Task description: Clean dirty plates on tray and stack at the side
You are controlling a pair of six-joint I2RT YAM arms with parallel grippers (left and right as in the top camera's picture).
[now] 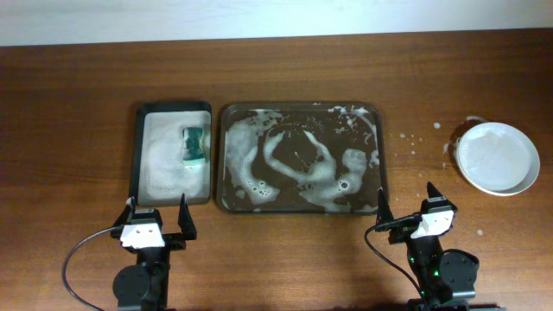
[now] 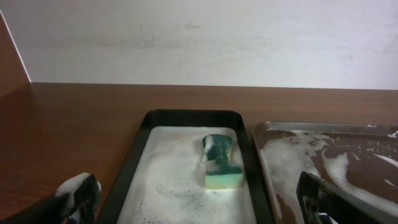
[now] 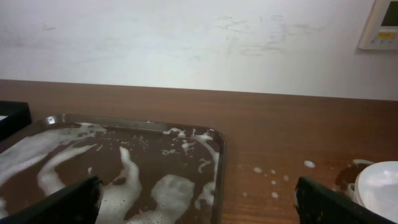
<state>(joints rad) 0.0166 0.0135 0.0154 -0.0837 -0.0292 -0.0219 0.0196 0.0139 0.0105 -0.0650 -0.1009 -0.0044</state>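
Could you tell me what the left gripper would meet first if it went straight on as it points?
Hard to say: the small black tray's near rim lies just ahead of the left gripper, with the green sponge farther in. Height is unclear, so whether it would meet the tray or pass over can't be told.

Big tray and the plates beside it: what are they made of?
The tray looks like dark coated metal or hard plastic, its rim smooth and shiny under the foam; hard to tell which. The plates look like glazed ceramic or melamine: pale, glossy, thin-rimmed.
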